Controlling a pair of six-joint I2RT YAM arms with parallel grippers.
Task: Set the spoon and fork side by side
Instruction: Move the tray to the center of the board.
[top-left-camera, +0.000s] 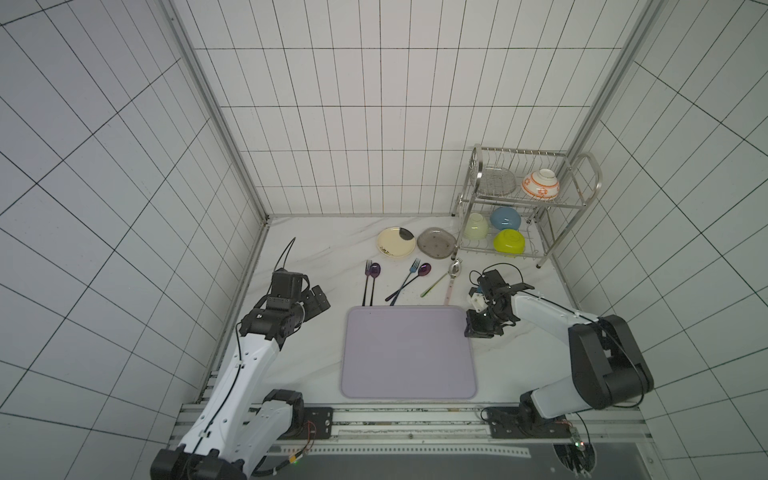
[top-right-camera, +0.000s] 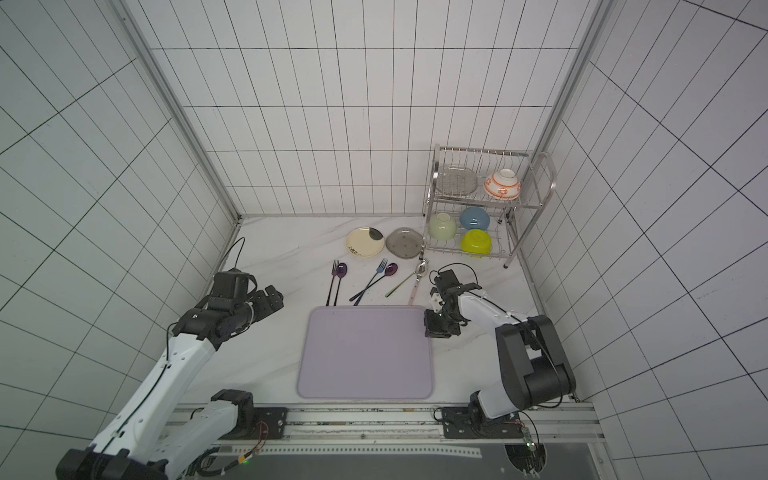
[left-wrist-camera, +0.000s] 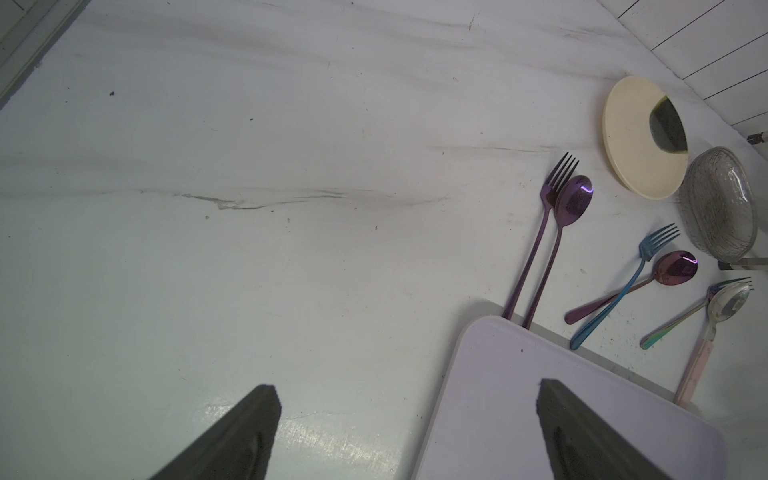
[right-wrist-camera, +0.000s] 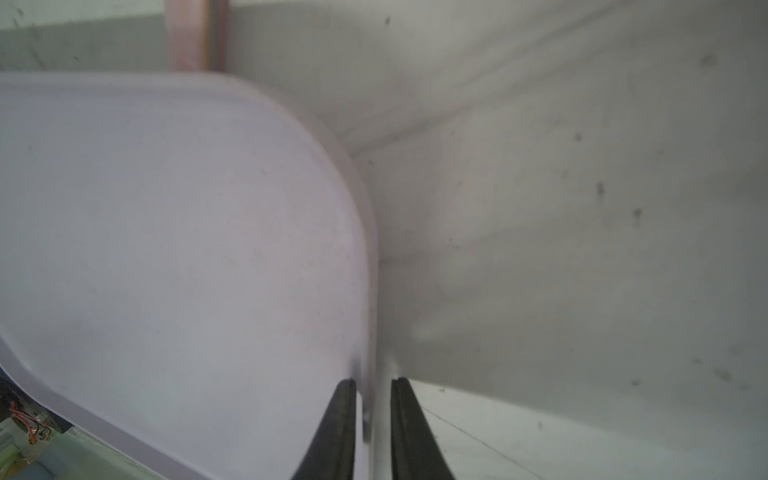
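Nearest, the lavender mat (top-left-camera: 407, 353) is lying flat mid-table. At its 2 o'clock corner the right gripper (right-wrist-camera: 374, 380) is straddling the mat's rim, with its jaws standing narrowly apart and pinching nothing that I can make out. Off the 10 o'clock corner the left gripper (left-wrist-camera: 405, 386) is hovering above bare table, jaws spread wide and empty.

Just beyond the mat's far edge, three forks and three spoons are lying in pairs. At 11 o'clock the purple fork (top-left-camera: 366, 282) and purple spoon (top-left-camera: 374, 270) are resting parallel, heads touching. At 12 o'clock the blue fork (top-left-camera: 414, 266) and second purple spoon (top-left-camera: 424, 270) are crossing at the handles. At 1 o'clock the rainbow-handled fork (top-left-camera: 432, 286) and pink-handled spoon (top-left-camera: 449, 291) are overlapping at the heads, handles splaying.

These pieces are looking thin, stiff, light and glossy, so they are likely to slide on the hard top. Pinching across a handle at mid-length, clear of any crossing, seems safest.

Farther out at 12 o'clock, the cream plate (top-left-camera: 395, 243) and grey plate (top-left-camera: 436, 242) are sitting side by side. Farthest, at 1 o'clock, the wire rack (top-left-camera: 519, 150) is holding four bowls (top-left-camera: 540, 185) and one clear dish (top-left-camera: 496, 180).
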